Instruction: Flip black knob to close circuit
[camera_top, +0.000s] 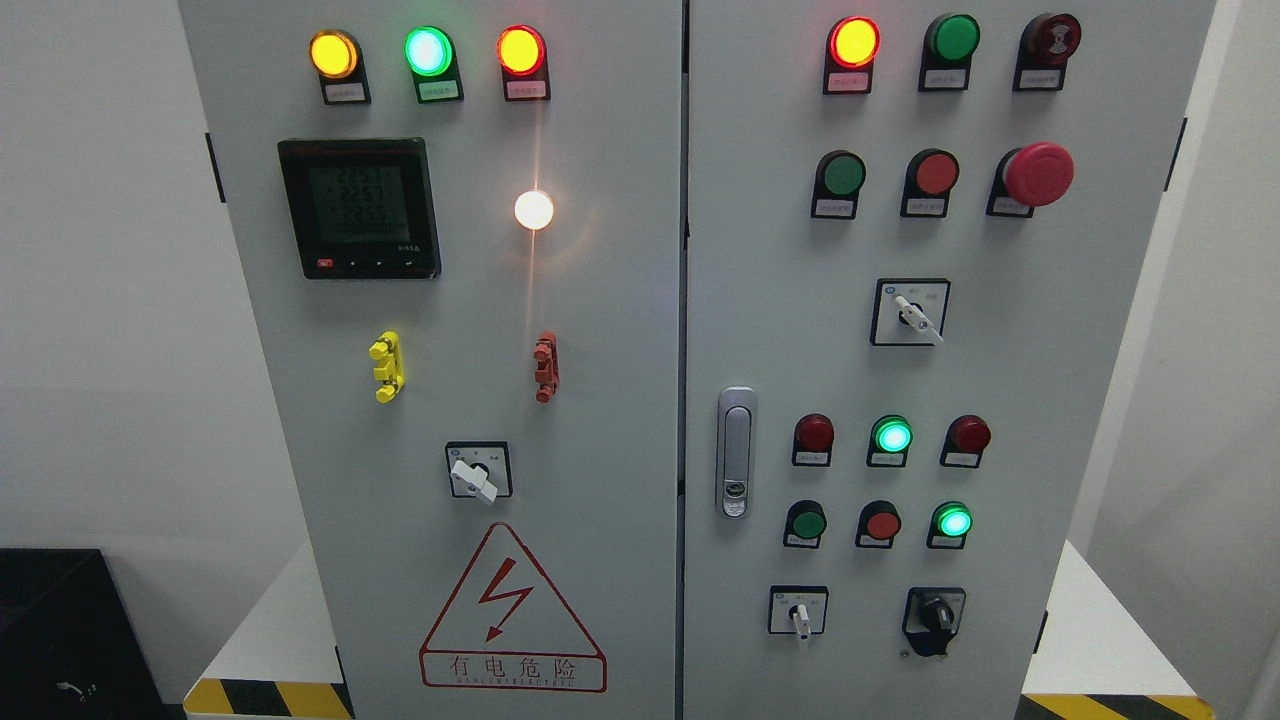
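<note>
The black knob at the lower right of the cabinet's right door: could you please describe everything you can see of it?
The black knob is a rotary selector with a raised grip bar, seemingly plastic, seated on a dark square plate on the grey right door. The grip leans towards the upper left. It sits in the bottom row, right of a white-handled selector and below a lit green lamp. Nothing touches it; neither robot hand is in view.
</note>
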